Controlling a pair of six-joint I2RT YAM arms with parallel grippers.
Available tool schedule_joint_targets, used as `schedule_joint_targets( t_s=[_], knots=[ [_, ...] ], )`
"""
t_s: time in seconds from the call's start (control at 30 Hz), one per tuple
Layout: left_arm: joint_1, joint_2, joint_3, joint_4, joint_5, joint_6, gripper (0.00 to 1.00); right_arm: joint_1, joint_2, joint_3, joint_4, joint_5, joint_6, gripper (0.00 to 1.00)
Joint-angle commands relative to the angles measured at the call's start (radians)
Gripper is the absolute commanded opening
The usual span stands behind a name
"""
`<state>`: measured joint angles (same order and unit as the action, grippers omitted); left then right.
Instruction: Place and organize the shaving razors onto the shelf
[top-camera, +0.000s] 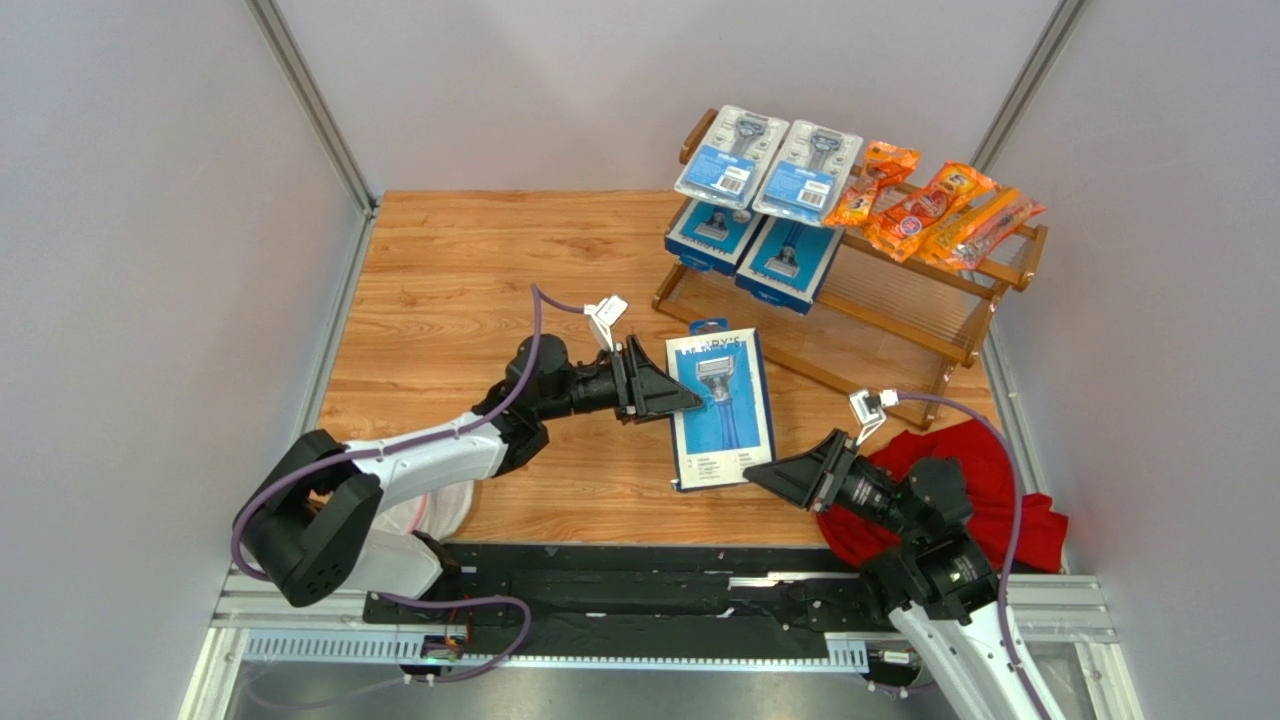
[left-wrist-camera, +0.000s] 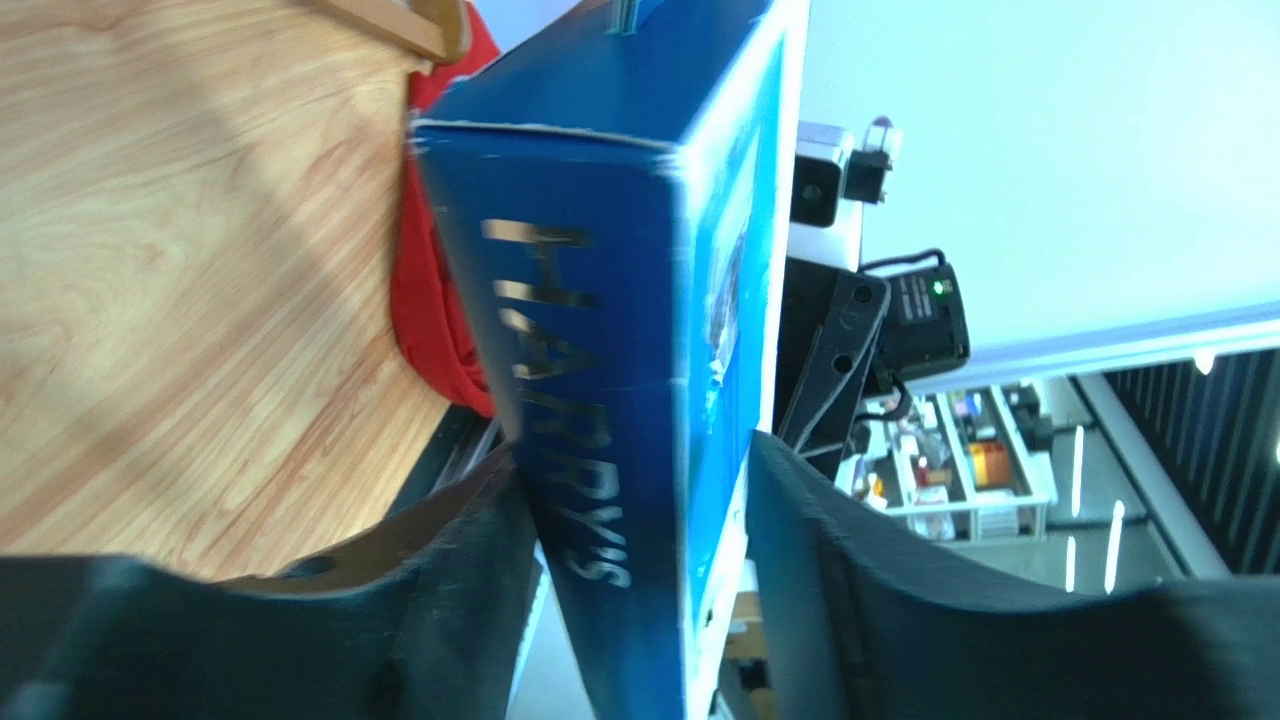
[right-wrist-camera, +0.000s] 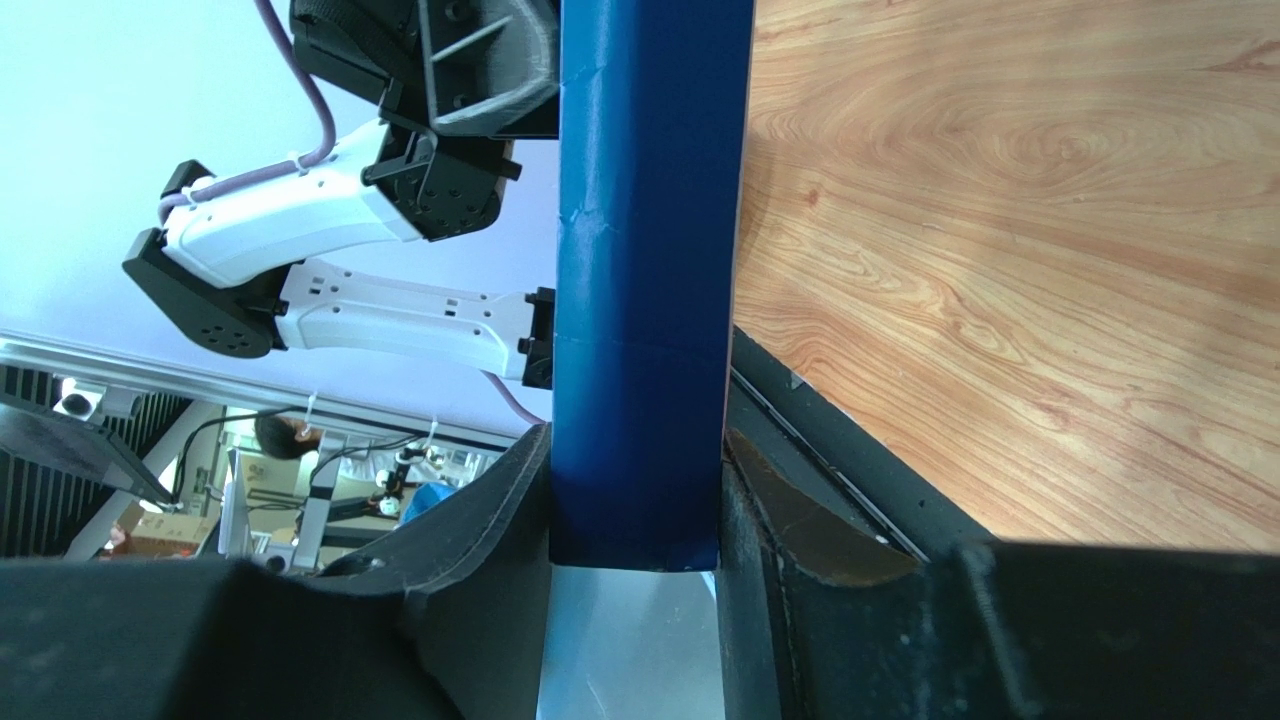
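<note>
Blue razor box (top-camera: 720, 408): long axis near-to-far; right claw (top-camera: 753, 477) clamps near corner; left claw (top-camera: 693, 402) straddles left edge, grip undeterminable; shelf (top-camera: 902, 305) far-right.

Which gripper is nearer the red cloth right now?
Right. The right gripper grips the blue razor box beside the red cloth; the left gripper is at the box's opposite side, farther away.

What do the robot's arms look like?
The left arm and right arm have white tubes between chunky black joints. A purple cable loops along each one, with a little white tag near the wrist. The left tool and right tool are black, wedge-shaped pincers.
</note>
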<state>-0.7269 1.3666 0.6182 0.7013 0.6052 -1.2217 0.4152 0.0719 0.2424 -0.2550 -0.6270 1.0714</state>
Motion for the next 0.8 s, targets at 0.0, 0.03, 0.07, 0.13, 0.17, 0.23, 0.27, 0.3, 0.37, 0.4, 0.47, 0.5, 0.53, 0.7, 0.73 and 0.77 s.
schedule_joint_targets(
  t_s=[0.0,0.03,0.07,0.13,0.17,0.23,0.27,0.3,0.37,0.4,0.47,0.5,0.53,0.7,0.73,0.77],
  knots=[
    [-0.006,-0.099,0.018,-0.155,-0.064,0.141,0.69,0.000,-0.015,0.008,-0.018,0.015,-0.019,0.00],
    [-0.005,-0.118,0.029,-0.213,-0.076,0.174,0.71,0.000,-0.017,0.009,-0.021,0.016,-0.021,0.00],
    [-0.005,-0.135,0.055,-0.341,-0.091,0.238,0.73,-0.001,-0.015,0.009,-0.023,0.019,-0.022,0.00],
    [-0.005,-0.184,0.084,-0.466,-0.143,0.306,0.76,0.000,-0.015,0.009,-0.026,0.021,-0.022,0.00],
    [-0.005,-0.201,0.110,-0.585,-0.166,0.361,0.80,0.000,-0.015,0.006,-0.027,0.024,-0.021,0.00],
    [-0.006,-0.248,0.133,-0.690,-0.241,0.410,0.83,0.000,-0.017,0.005,-0.029,0.027,-0.024,0.00],
    [-0.005,-0.262,0.153,-0.794,-0.269,0.447,0.84,0.000,-0.017,0.003,-0.029,0.029,-0.022,0.00],
    [-0.005,-0.290,0.161,-0.839,-0.330,0.462,0.85,0.000,-0.017,0.001,-0.030,0.030,-0.022,0.00],
    [-0.005,-0.313,0.185,-0.970,-0.395,0.507,0.86,0.000,-0.018,0.000,-0.032,0.032,-0.024,0.00],
    [-0.005,-0.339,0.190,-1.009,-0.460,0.516,0.86,-0.001,-0.017,0.000,-0.036,0.033,-0.025,0.00],
    [-0.002,-0.369,0.190,-1.094,-0.521,0.527,0.87,0.000,-0.018,0.000,-0.036,0.035,-0.025,0.00],
    [-0.002,-0.398,0.189,-1.114,-0.572,0.528,0.88,0.000,-0.017,0.000,-0.039,0.036,-0.025,0.00],
    [0.000,-0.414,0.187,-1.132,-0.594,0.528,0.88,-0.001,-0.017,0.000,-0.038,0.036,-0.025,0.00],
    [0.001,-0.468,0.180,-1.230,-0.668,0.538,0.89,0.000,-0.018,0.012,-0.055,0.059,-0.028,0.00],
    [0.001,-0.468,0.176,-1.235,-0.668,0.538,0.89,0.000,-0.018,0.017,-0.055,0.062,-0.027,0.00],
    [0.001,-0.468,0.170,-1.238,-0.667,0.539,0.89,0.000,-0.018,0.020,-0.055,0.073,-0.027,0.00]
  ],
)
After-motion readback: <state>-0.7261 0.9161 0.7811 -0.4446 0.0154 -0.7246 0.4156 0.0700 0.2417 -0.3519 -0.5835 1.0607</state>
